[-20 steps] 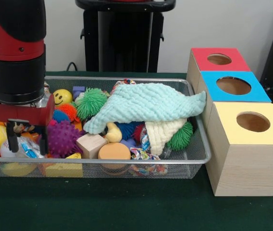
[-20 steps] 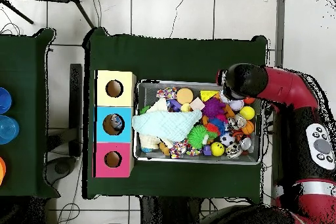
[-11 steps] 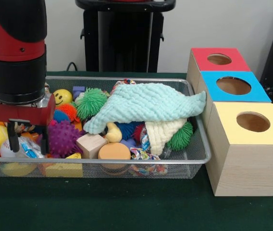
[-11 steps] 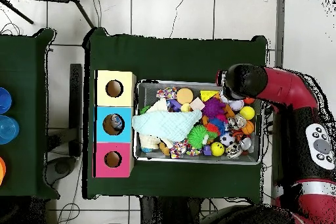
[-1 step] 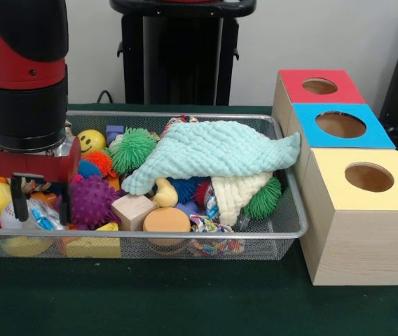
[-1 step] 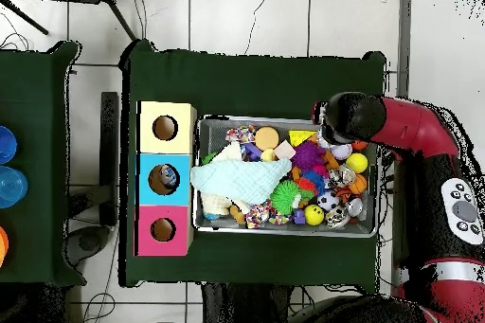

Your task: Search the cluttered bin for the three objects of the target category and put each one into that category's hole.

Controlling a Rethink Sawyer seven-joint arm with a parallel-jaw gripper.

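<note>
A wire mesh bin (image 5: 283, 225) is packed with toys: a purple spiky ball (image 5: 90, 199), a green fuzzy ball (image 5: 133, 148), a yellow smiley ball (image 5: 91, 141), a wooden cube (image 5: 133, 211) and an orange disc (image 5: 166, 220). A mint cloth (image 5: 213, 152) drapes over the bin's middle and right. My gripper (image 5: 42, 208) reaches down into the bin's left end, open, its black fingers (image 5: 19, 201) straddling a clear plastic packet with something blue in it. In the overhead view the arm (image 6: 355, 116) hides the gripper.
Three wooden boxes stand along the bin's right side, with a red top (image 5: 319, 86), a blue top (image 5: 340, 125) and a yellow top (image 5: 367, 177), each with a round hole. The overhead view shows something grey inside the blue box's hole (image 6: 165, 179).
The arm has hardly moved in the front view. The toys and cloth lie as before.
</note>
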